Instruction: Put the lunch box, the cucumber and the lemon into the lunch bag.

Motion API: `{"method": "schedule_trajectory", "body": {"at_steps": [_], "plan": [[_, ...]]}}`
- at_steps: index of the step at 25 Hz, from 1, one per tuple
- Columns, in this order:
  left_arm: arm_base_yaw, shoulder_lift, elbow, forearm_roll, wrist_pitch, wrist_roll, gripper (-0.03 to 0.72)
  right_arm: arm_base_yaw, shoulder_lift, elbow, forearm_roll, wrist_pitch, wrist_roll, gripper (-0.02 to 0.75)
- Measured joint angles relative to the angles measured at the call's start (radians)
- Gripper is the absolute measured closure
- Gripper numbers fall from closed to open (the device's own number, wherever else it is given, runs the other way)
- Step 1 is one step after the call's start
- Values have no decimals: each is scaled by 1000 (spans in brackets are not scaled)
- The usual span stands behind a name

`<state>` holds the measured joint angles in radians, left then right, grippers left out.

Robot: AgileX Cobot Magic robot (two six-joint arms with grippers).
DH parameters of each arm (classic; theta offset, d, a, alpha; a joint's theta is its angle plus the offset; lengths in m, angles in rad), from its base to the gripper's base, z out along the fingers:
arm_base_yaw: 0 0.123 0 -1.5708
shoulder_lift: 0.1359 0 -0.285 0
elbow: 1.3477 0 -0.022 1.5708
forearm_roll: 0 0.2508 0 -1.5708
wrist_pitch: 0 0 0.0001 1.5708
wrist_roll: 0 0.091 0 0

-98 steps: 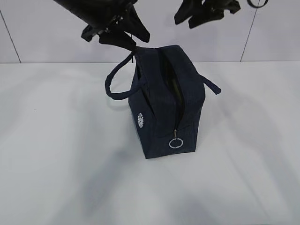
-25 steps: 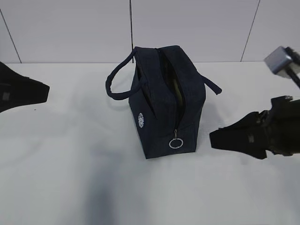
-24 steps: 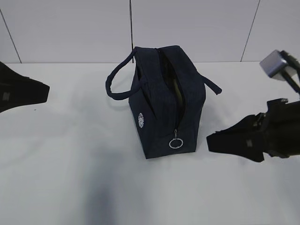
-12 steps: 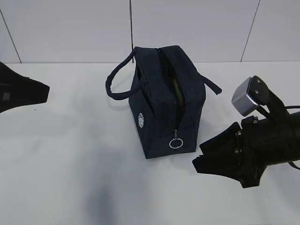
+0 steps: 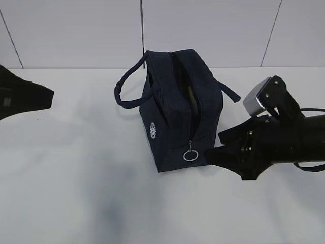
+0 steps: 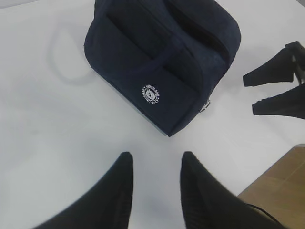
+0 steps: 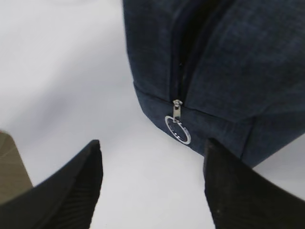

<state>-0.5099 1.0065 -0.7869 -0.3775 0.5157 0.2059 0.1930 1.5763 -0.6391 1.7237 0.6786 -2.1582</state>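
Two grippers flanked the lunch bag [image 5: 180,109] on the white table [image 5: 76,178]. At far left, the left gripper [image 6: 155,164] hung well apart from the bag, fingers parted around nothing. The bag stood upright mid-table, top unzipped. Just beside its near end, the right gripper [image 7: 150,152] spread wide and empty, facing the zipper's ring pull [image 7: 177,129].

Smooth white table [image 5: 76,193] under soft diffuse light, faint shadows; pale grey panelled wall [image 5: 203,30] with dark seams behind; brown wooden floor [image 6: 281,191] beyond table edge
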Motion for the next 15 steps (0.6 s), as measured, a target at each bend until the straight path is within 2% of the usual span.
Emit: {"method": "schedule_trajectory", "body": {"at_steps": [3, 15], "plan": [[0, 0, 0, 0, -9, 0, 449, 0, 52, 0, 64, -2, 3, 243], [0, 0, 0, 0, -21, 0, 449, 0, 218, -91, 80, 43, -18, 242]]}}
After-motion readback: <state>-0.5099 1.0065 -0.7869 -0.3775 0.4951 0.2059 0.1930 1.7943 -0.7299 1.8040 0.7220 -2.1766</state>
